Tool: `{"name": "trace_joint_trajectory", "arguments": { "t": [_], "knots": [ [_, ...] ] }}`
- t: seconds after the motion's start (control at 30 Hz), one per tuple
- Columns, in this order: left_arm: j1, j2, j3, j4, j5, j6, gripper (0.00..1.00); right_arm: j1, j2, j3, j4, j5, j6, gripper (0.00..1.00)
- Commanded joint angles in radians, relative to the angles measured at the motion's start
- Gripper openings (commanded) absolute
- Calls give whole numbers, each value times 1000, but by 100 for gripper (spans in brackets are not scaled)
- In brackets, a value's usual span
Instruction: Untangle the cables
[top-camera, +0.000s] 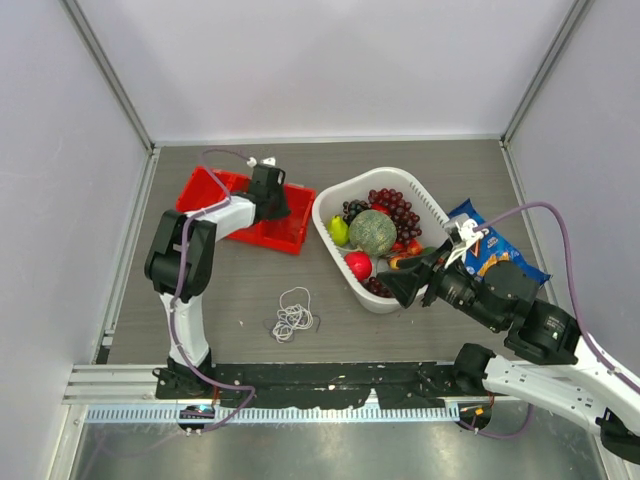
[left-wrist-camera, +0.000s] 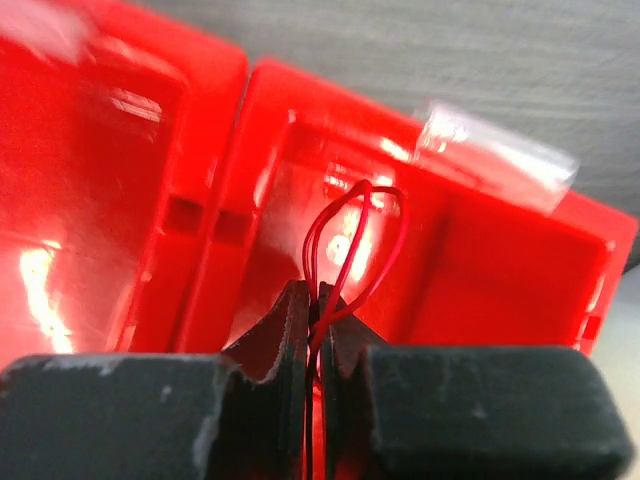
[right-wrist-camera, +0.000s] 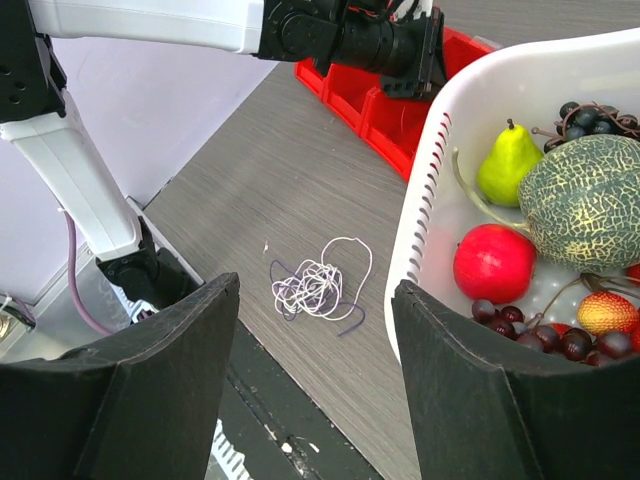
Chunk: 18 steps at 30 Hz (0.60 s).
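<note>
A tangle of white and purplish-grey cables (top-camera: 293, 314) lies on the table near the front middle; it also shows in the right wrist view (right-wrist-camera: 318, 283). My left gripper (left-wrist-camera: 318, 300) is shut on a thin red cable (left-wrist-camera: 355, 235), whose loops stand up over the red tray (left-wrist-camera: 480, 270). From above, the left gripper (top-camera: 270, 195) sits over the red tray (top-camera: 215, 188) at the back left. My right gripper (right-wrist-camera: 315, 320) is open and empty, held above the table next to the white basket (right-wrist-camera: 420, 190), apart from the tangle. It shows from above (top-camera: 412, 280) at the basket's front edge.
The white basket (top-camera: 335, 200) holds a melon (top-camera: 372, 231), grapes (top-camera: 395, 208), a pear (top-camera: 339, 230) and a red fruit (top-camera: 359, 264). A blue snack bag (top-camera: 490, 250) lies right of it. Walls enclose the table on three sides.
</note>
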Motion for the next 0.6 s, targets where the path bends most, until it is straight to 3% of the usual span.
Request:
{"name": "trace_joint_trajectory", "arguments": {
  "t": [0.0, 0.17, 0.4, 0.57],
  "knots": [
    [-37, -2, 8, -96, -60, -60, 12, 4, 9, 23, 19, 29, 28, 68],
    [-55, 21, 46, -134, -124, -97, 15, 4, 4, 0, 36, 39, 48, 68],
    [-57, -6, 60, -170, -181, -117, 47, 4, 15, -17, 34, 38, 45, 67],
    [-65, -63, 52, -188, -167, -115, 55, 4, 40, -9, 42, 24, 34, 68]
  ]
}}
